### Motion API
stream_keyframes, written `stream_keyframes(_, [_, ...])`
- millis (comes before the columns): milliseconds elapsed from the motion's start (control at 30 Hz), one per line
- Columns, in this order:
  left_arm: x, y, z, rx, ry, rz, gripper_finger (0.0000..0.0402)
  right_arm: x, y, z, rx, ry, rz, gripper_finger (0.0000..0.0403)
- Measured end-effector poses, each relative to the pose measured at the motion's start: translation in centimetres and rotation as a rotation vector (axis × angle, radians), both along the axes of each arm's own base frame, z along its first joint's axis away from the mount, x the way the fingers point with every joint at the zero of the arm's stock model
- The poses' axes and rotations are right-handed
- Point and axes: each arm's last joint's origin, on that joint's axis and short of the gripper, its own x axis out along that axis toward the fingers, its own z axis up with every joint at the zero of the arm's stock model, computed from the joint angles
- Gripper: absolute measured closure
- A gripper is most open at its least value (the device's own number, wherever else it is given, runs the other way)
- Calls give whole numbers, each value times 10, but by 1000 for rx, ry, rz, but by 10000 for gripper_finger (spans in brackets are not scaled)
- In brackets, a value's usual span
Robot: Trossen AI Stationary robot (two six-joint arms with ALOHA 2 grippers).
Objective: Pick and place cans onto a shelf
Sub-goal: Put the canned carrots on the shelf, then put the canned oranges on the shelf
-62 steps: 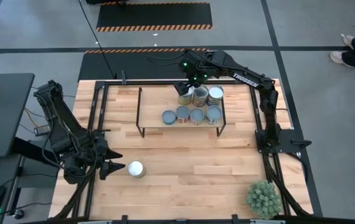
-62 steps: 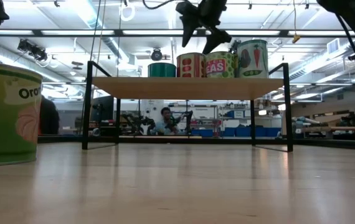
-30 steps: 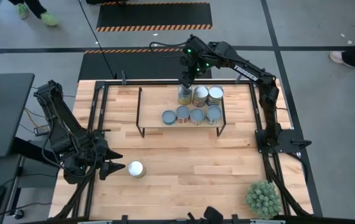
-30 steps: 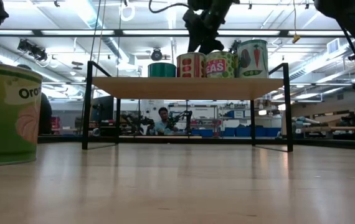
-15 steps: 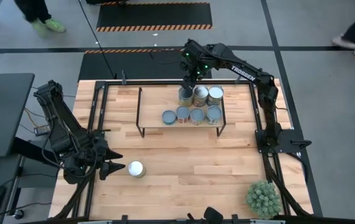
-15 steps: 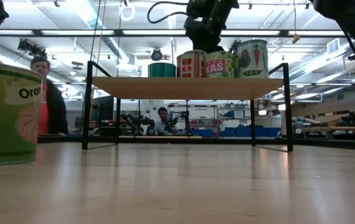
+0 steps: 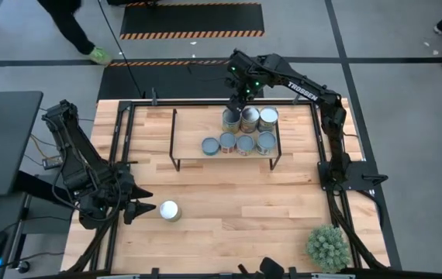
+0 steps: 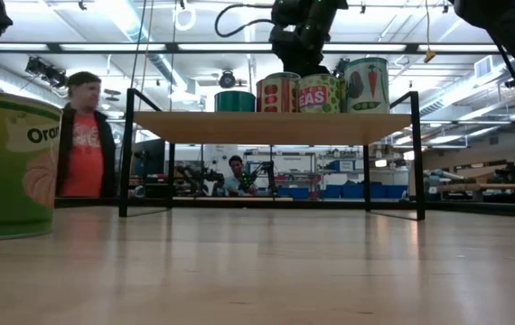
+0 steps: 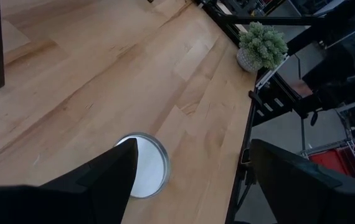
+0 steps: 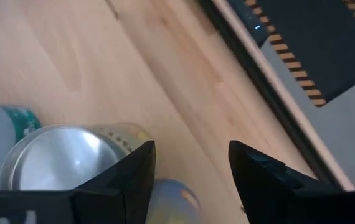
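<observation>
Over the shelf [image 7: 190, 132], the right gripper [image 7: 239, 99] has closed on the back-left of the 7 placed cans [image 7: 241, 130], jaws half-open; left gripper [image 7: 137, 208] waits open beside last can [image 7: 170, 210].

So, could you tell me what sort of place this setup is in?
Probably a robotics lab or workshop: striped hazard tape marks the concrete floor, workbenches and ceiling strip lights fill the room behind the shelf, and a person walks past.
</observation>
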Motion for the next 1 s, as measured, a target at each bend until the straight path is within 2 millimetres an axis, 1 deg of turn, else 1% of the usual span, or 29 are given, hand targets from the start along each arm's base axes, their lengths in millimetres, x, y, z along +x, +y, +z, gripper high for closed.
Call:
stream_keyframes(167, [0,0,0,0,1,-2,88,-1,-1,21,-67,-82,-16,193])
stream_keyframes(267, [0,-1,-1,-5,18,-17,88,5,7,29,-68,-152,54,193])
stream_keyframes(400, [0,-3,-2,-17,53,-50,88,19,33,33,-102,-187,197,193])
stream_keyframes(533, [-1,-4,-3,-28,81,-78,88,33,60,36,-157,-214,285,193])
stream_keyframes(633, [-1,-4,-3,-7,91,-106,88,41,78,39,-185,-246,315,193])
stream_keyframes(767, [-1,-4,-4,9,106,-137,88,50,101,41,-174,-291,335,193])
stream_keyframes(1000, [-2,-10,-9,53,199,-283,88,60,139,44,-133,-351,369,193])
